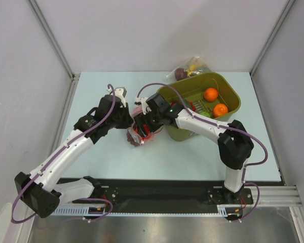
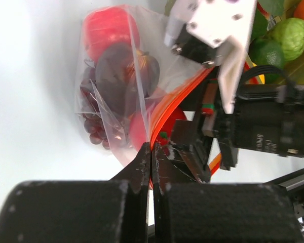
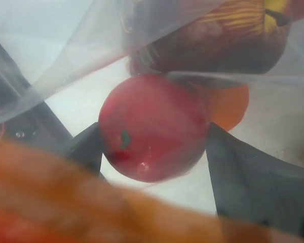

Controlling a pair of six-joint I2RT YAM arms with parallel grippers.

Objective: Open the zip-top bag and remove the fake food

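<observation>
The zip-top bag (image 1: pixel 138 133) lies mid-table between both arms, its red-orange zip strip (image 2: pixel 178 97) parted. My left gripper (image 2: pixel 152 150) is shut on one lip of that strip. My right gripper (image 3: pixel 154 149) reaches inside the bag mouth, and its fingers (image 3: pixel 84 147) press either side of a red apple (image 3: pixel 152 126). Behind the apple in the right wrist view sit a dark maroon fruit (image 3: pixel 218 45) and an orange one (image 3: pixel 232 107). Through the plastic in the left wrist view I see a red fruit (image 2: pixel 109 29), the maroon fruit (image 2: pixel 122 71) and a purple grape bunch (image 2: pixel 91 127).
An olive-green bin (image 1: pixel 234 92) stands right of the bag, touching the right arm, with two oranges (image 1: pixel 211 94), limes and other pieces inside. A second clear bag of fruit shapes (image 1: pixel 192 66) lies behind the bin by the back wall.
</observation>
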